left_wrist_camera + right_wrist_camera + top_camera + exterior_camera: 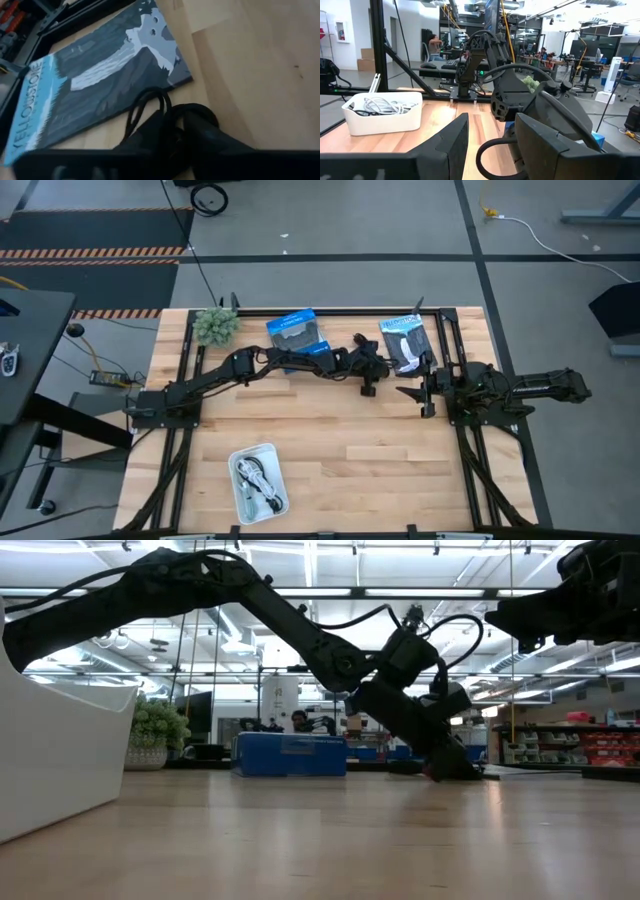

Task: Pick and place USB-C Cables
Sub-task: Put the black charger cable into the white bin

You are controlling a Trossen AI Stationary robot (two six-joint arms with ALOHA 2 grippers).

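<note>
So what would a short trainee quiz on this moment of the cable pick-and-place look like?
1. True or false: the white tray already holds cables.
2. The left gripper is down at: A) the plant, B) a black cable beside the Yellowstone packet, C) the white tray.
3. Fill in: the gripper hanging open above the table is the ____ one.

Key: 1 true. 2 B. 3 right: the right gripper shows a clear gap between its fingers.
</note>
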